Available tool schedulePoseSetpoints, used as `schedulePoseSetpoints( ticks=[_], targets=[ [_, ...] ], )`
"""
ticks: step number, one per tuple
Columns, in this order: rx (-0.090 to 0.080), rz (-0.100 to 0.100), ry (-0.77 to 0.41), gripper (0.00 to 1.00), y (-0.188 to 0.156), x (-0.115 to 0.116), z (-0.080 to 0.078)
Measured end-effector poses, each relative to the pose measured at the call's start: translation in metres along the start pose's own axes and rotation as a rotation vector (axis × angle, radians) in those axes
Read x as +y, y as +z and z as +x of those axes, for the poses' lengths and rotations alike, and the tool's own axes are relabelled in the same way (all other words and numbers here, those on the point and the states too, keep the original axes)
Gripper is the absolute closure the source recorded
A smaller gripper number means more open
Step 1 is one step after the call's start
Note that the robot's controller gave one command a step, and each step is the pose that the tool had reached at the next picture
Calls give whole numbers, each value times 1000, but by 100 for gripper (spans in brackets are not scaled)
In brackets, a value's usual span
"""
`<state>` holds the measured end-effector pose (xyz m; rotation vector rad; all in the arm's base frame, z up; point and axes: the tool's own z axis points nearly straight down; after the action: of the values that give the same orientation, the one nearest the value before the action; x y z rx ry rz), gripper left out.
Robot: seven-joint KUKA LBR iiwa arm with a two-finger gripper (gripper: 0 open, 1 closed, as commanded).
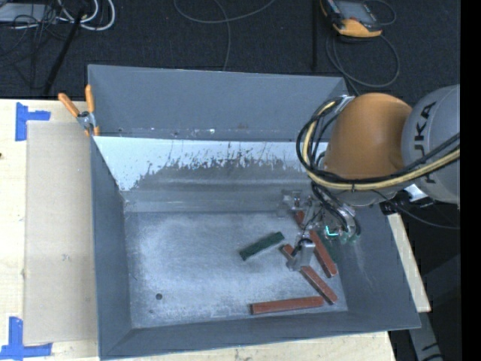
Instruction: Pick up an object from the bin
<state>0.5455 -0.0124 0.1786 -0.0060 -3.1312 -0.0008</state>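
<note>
Can't tell if the jaws are apart or together, the wrist hardware hides them. The gripper [307,248] is down at the floor of the grey metal bin [150,262], right-hand side, sitting in a small cluster of reddish-brown sticks [325,260]. I can't tell if anything's actually gripped. A diagonal stick [319,285] lies just below it, and a longer flat stick [286,305] sits further out near the front wall. A dark green block [261,246] lies tilted just left of the gripper. Above it all is the arm's orange cover [364,134], with cables looped round it.
</note>
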Motion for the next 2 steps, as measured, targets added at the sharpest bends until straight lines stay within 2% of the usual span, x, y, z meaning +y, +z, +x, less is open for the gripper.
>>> schedulePoseSetpoints(
  ticks=[1, 2],
  targets=[
    [-5, 0, -251, 0, 112, 34, -40],
    [-10, 1, -248, 100, 108, 33, -41]
  ],
)
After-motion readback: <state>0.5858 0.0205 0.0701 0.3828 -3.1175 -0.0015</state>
